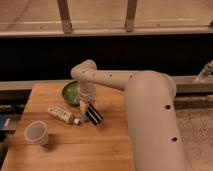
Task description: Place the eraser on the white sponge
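Note:
The eraser [94, 116], a black block with a pale stripe, is held tilted in my gripper above the wooden table [75, 150] just right of centre. It hangs over the white sponge [87, 120]; only a sliver of its bluish-grey edge shows at the eraser's left side. My gripper [85, 106] hangs from the arm directly above and slightly left of the eraser, closed on its upper end. It still touches the eraser.
A green bowl [71, 92] sits behind the gripper. A white tube-shaped bottle [61, 113] lies left of the sponge, almost touching it. A white cup [37, 133] stands at the front left. My large arm [150, 115] covers the table's right side.

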Robot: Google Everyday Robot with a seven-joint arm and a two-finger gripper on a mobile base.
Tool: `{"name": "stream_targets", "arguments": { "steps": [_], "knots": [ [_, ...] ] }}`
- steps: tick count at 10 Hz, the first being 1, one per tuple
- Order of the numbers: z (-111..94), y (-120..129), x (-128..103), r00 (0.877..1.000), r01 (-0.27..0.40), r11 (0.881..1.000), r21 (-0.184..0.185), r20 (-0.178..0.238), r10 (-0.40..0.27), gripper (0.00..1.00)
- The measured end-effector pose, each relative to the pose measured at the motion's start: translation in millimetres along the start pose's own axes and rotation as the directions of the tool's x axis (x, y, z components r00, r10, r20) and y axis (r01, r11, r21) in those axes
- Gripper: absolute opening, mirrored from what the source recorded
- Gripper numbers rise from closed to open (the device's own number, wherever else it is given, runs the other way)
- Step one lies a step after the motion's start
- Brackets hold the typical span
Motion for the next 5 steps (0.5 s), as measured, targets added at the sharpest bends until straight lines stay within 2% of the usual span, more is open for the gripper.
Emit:
{"name": "stream_targets", "arguments": {
  "steps": [5],
  "knots": [
    [17.9,2.9,-10.6,1.0,0.014,0.999,-0.043,0.003,-0.014,0.07]
  ]
}}
